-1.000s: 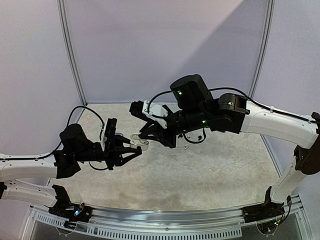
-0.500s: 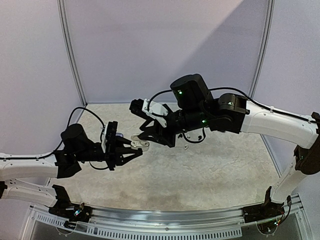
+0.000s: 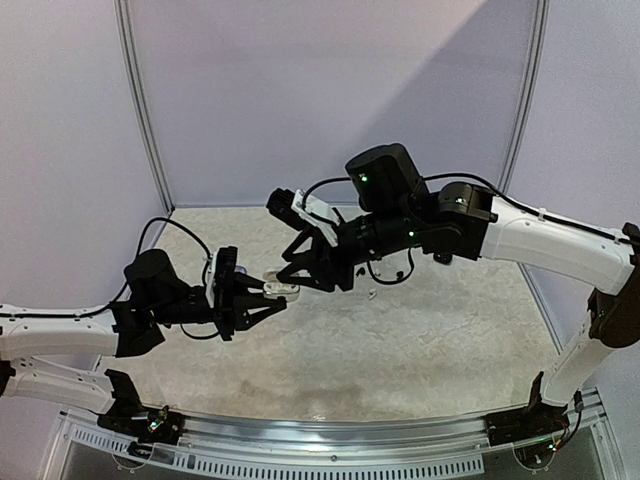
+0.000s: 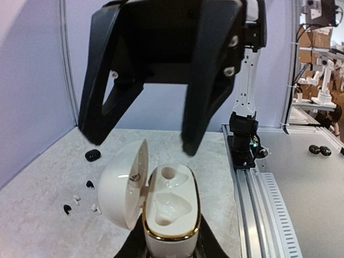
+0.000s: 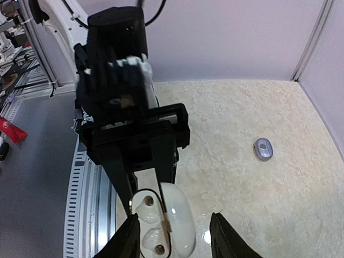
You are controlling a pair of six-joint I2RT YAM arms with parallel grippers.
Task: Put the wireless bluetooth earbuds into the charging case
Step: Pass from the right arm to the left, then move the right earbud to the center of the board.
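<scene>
My left gripper (image 4: pixel 171 246) is shut on the base of a white charging case (image 4: pixel 171 207) with a gold rim. The case's lid (image 4: pixel 122 185) is swung open to the back, and both sockets show empty. The same case (image 3: pixel 281 290) hangs above the table in the top view. My right gripper (image 3: pixel 306 268) hovers just beyond it, open, its black fingers (image 4: pixel 194 134) above the case. From the right wrist, the case (image 5: pixel 161 226) lies between my spread jaws (image 5: pixel 174 226), which do not touch it. Tiny black and white earbuds (image 4: pixel 67 208) lie on the table right of the middle.
A black pebble-like piece (image 4: pixel 92 155) lies beyond the earbuds. A grey-blue case (image 5: pixel 263 149) sits on the marbled table toward the far left. A small white piece (image 3: pixel 371 294) lies under the right arm. The metal rail (image 4: pixel 258 188) runs along the table's near edge.
My right gripper's jaws have spread apart. The left gripper has tightened on the case and shifted it a little to the right.
</scene>
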